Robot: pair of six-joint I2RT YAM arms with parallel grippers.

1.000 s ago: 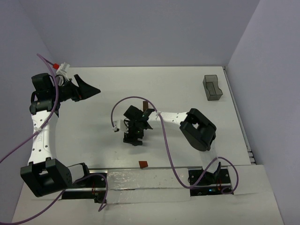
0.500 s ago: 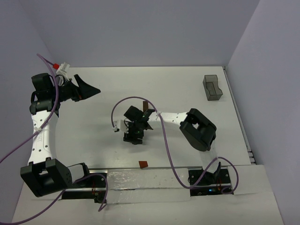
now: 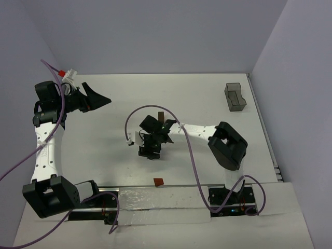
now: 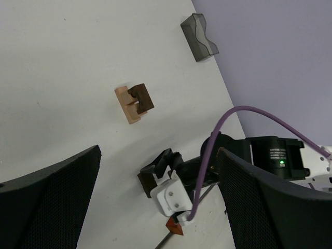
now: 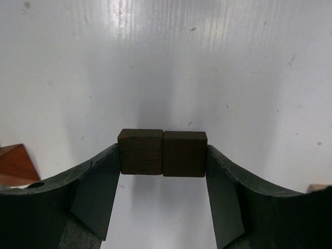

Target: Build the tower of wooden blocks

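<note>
While left fingers (image 4: 52, 197) gape, right fingers (image 5: 93, 192) clamp two dark blocks (image 5: 181, 153) between them.

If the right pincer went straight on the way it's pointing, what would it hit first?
The white table: the right pincer, closed on two dark brown blocks, points down at it. How near is unclear.

No text, label, brand, number or sign can be read in any view. The visible faces of the two dark wooden blocks (image 5: 184, 154), seen close up, are plain wood grain. The grey bin (image 3: 235, 97) at the far right is too small for any marking to be made out.
</note>
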